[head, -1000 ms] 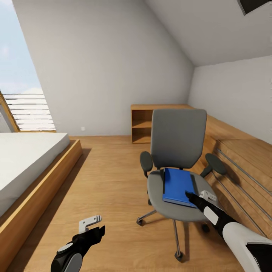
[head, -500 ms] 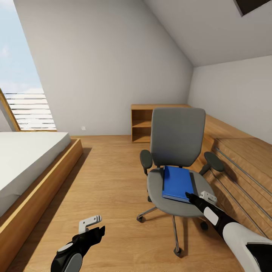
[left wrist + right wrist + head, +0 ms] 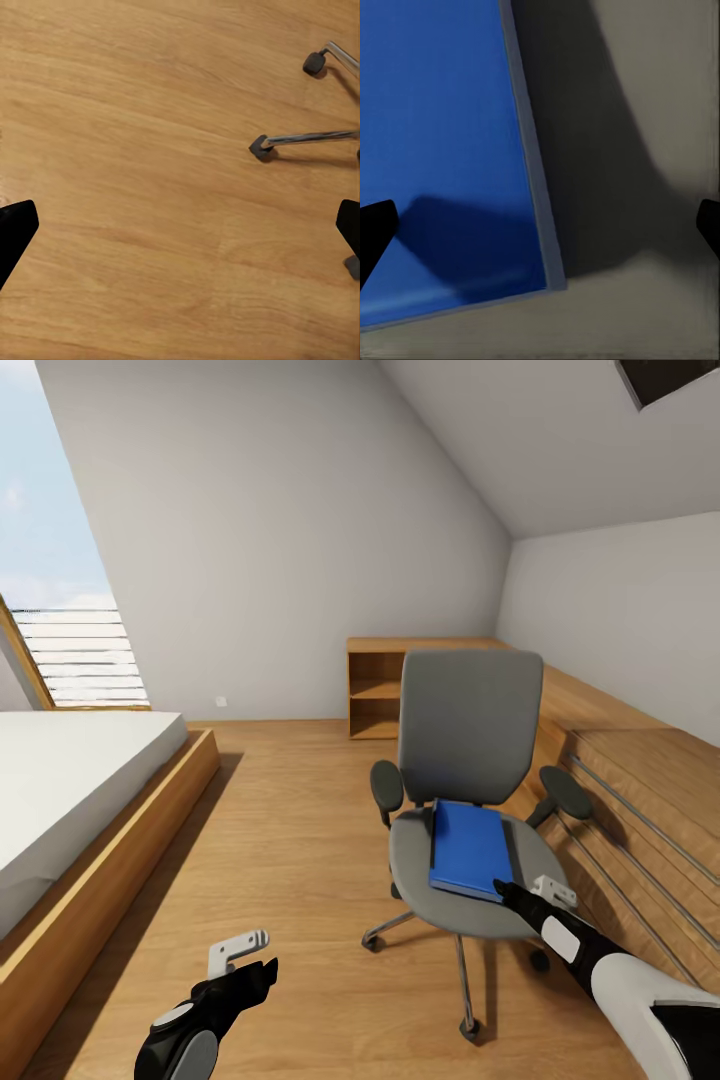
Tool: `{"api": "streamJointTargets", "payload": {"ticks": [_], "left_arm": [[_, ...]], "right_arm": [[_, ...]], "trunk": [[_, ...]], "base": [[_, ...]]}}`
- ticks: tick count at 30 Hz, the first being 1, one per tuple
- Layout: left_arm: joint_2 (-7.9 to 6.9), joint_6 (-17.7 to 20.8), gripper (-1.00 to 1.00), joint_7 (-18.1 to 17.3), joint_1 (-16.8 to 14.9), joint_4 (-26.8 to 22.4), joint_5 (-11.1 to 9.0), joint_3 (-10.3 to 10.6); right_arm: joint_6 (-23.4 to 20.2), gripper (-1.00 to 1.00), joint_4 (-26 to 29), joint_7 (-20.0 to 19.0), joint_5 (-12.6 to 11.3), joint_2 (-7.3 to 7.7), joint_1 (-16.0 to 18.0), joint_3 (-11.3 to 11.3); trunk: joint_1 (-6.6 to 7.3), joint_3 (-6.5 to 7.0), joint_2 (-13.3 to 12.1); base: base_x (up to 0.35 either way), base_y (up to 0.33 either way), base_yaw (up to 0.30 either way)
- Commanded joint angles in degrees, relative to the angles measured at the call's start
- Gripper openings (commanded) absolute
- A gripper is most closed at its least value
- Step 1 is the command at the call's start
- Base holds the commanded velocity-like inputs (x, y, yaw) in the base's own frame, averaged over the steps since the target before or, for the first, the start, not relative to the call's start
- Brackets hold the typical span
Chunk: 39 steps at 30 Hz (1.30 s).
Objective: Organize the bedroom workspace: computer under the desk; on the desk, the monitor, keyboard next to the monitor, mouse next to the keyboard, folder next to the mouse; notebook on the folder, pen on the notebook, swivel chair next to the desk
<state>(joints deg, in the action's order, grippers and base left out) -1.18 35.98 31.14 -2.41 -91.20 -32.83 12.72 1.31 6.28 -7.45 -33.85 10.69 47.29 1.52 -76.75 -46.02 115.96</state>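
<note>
Flat blue folder (image 3: 468,849) on the grey swivel chair (image 3: 470,790) lies under the right gripper (image 3: 540,225), fingers apart (left gripper (image 3: 180,225) likewise).

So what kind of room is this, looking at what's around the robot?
Most likely an attic bedroom: a low bed with a white mattress on a wooden frame, a sloped ceiling, and a grey swivel chair carrying a blue folder on the wood floor.
</note>
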Motion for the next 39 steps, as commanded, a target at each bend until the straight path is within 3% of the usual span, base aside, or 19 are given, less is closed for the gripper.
{"api": "streamJointTargets", "payload": {"ticks": [1,7,24,39], "left_arm": [[-0.05,0.06,1.0,0.59,-0.05,-0.06,-0.57,0.15],[0.02,0.05,1.0,0.67,-0.05,-0.04,-0.64,0.2],[0.01,0.06,1.0,0.7,-0.05,-0.03,-0.74,0.2],[-0.02,0.05,1.0,0.69,-0.05,0.93,-0.67,0.2]], "right_arm": [[0.18,1.0,-0.39,-0.11,-0.34,0.01,-0.01,0.86],[0.19,1.0,-0.39,-0.11,-0.34,-0.02,-0.01,0.86],[0.21,1.0,-0.23,-0.24,-0.31,-0.06,-0.01,0.87],[0.27,1.0,1.06,-1.04,-0.5,0.0,-0.01,0.65]], "trunk": [[0.23,0.12,-0.4],[1.55,1.19,-2.8],[1.55,1.19,-2.8],[1.55,1.19,-2.8]], "base": [[0.0,0.0,0.0],[0.0,0.0,0.0],[0.002,0.0,0.0],[0.127,0.0,0.0]]}}
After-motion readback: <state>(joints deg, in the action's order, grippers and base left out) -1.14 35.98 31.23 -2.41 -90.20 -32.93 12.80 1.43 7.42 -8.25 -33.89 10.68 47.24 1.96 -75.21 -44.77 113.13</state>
